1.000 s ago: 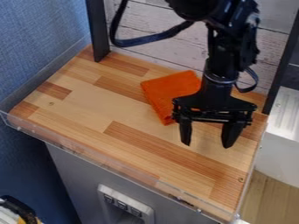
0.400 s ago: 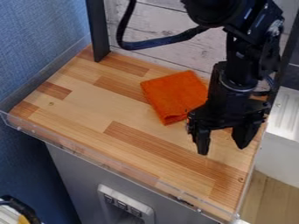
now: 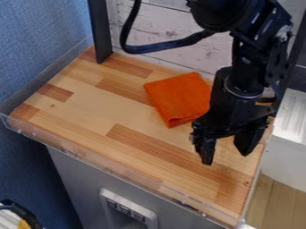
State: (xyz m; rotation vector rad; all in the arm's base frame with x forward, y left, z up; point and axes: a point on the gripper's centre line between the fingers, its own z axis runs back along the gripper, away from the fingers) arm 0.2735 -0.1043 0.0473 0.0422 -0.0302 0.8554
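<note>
The gripper (image 3: 226,157) hangs over the right part of the wooden table (image 3: 90,107), open, with its two fingers apart and nothing between them. To its upper left lies a folded orange cloth (image 3: 178,99), flat on the wood near the back. The arm covers a bit of the cloth's right edge from this view.
A low clear rim (image 3: 108,166) runs along the table's front edge. Black upright posts (image 3: 100,30) stand at the back corners before a whitish plank wall. A blue wall rises on the left, and a white unit (image 3: 289,134) stands beyond the right edge.
The gripper has moved right and toward the front of the table, turning somewhat as it went. More of the cloth shows than at first, and it lies where it was.
</note>
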